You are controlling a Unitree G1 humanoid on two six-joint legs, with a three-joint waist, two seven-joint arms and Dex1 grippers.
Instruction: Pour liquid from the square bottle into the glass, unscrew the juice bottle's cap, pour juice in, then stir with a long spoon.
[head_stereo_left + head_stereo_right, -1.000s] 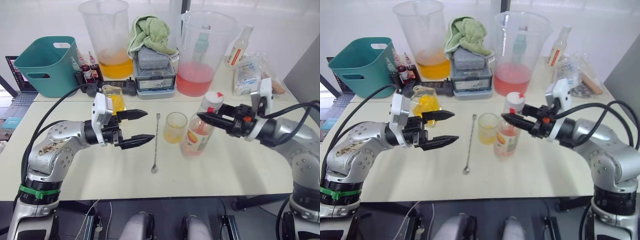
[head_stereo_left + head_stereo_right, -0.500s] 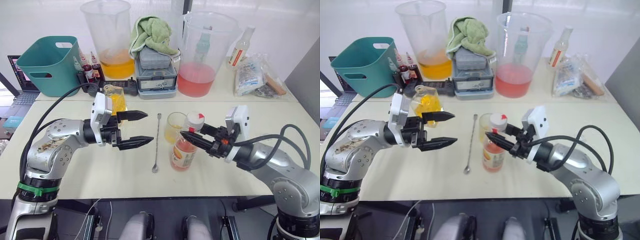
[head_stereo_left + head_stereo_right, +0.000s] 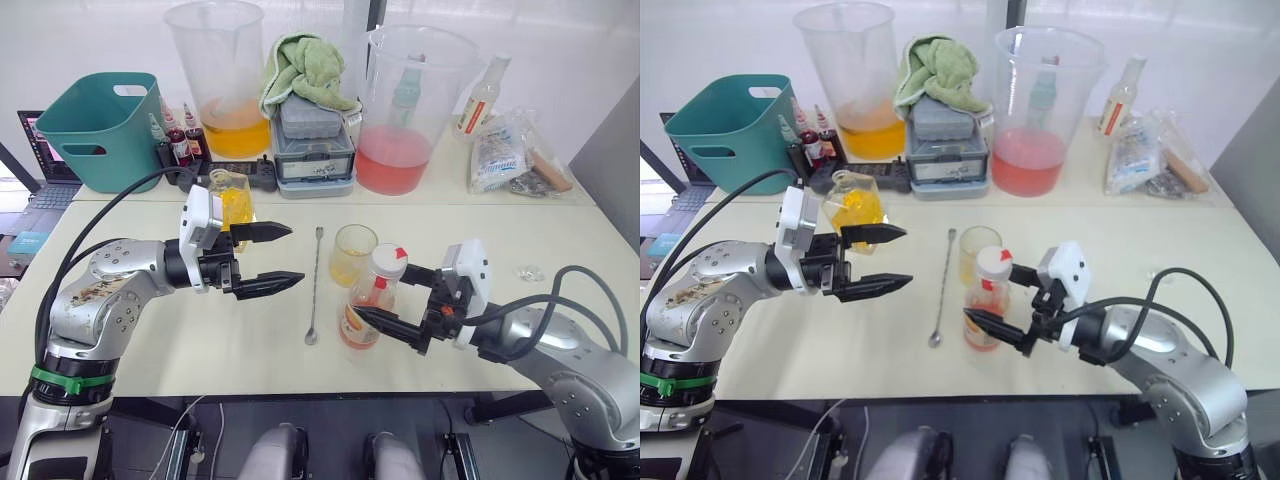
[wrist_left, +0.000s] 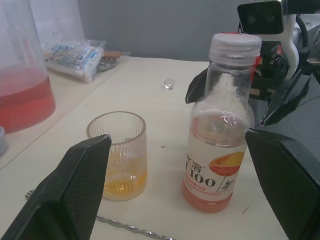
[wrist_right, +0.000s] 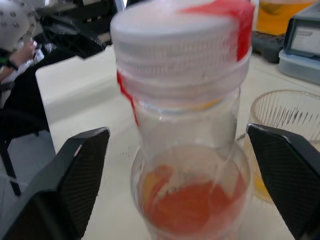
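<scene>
Over the last second the right gripper (image 3: pixel 392 311) has set the juice bottle (image 3: pixel 368 298) down on the table, and its spread fingers now bracket the bottle's body without gripping it; the bottle itself now stands just beside the ribbed glass (image 3: pixel 351 254). The white cap (image 4: pixel 235 46) is still on, so unscrewing looks next. The left gripper (image 3: pixel 279 257) stays agape and empty, with the long spoon (image 3: pixel 313 287) just beyond its fingertips.
</scene>
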